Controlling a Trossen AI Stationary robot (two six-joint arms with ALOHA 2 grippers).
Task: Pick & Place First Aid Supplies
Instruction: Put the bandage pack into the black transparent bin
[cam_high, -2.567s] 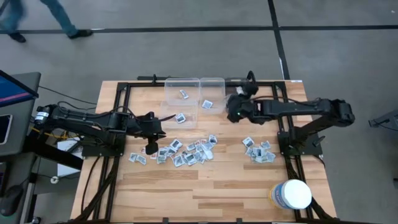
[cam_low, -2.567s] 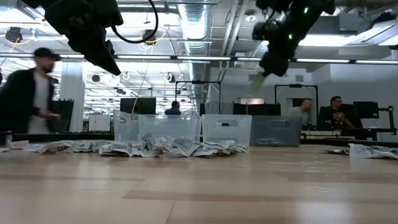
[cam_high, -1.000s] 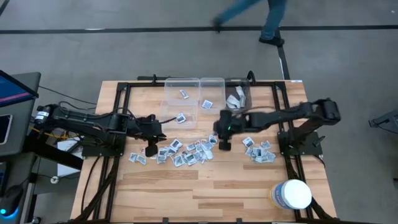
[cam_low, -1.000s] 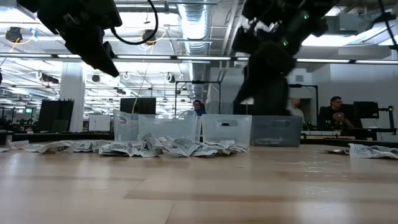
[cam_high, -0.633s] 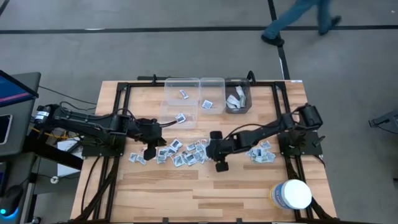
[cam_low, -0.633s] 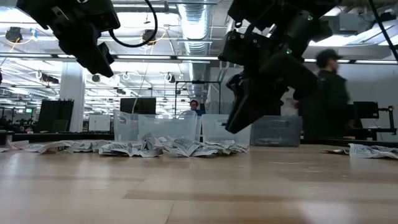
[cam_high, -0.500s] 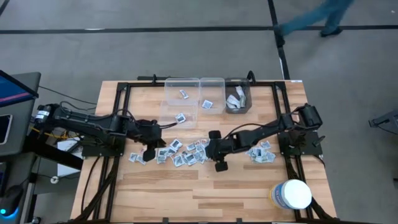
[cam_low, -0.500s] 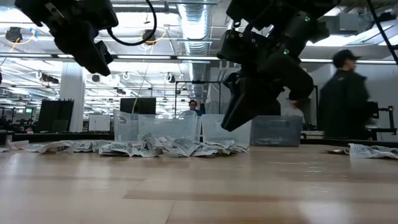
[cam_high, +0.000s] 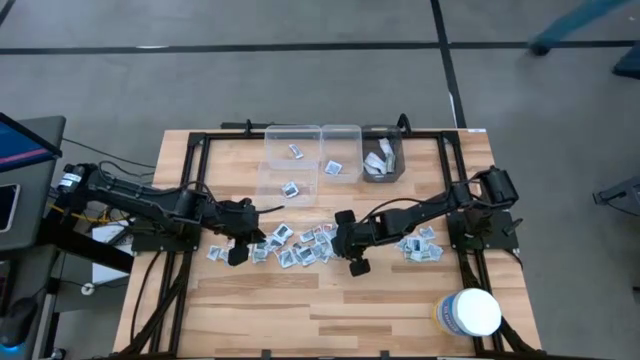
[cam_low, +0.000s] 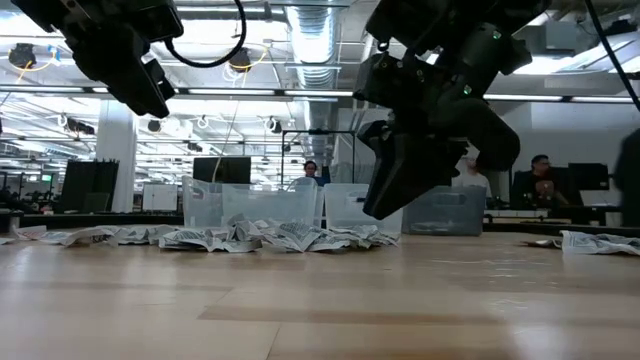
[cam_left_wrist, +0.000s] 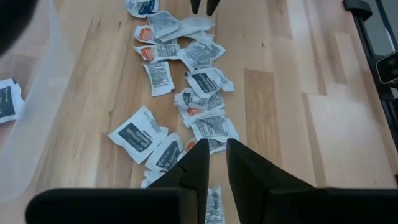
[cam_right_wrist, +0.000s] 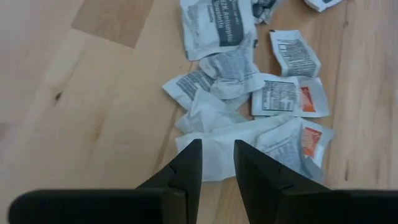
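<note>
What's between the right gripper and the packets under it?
Nothing visible. The right gripper hangs with its fingers apart over a pale white wrapper at the edge of the packet pile, with open air between.

Table (cam_high: 300, 300): pale wood planks, smooth, faint sheen. Packets (cam_right_wrist: 221, 28): crinkled paper-like wrappers, matt, printed. Bins (cam_high: 292, 160): clear glossy plastic. Tub (cam_high: 470, 313): white smooth plastic. Frame rails (cam_high: 190, 160): black metal. Gripper fingers (cam_left_wrist: 198, 163): dark, matt.

Print on the heaped packets (cam_high: 300, 245) stays too small to read.
</note>
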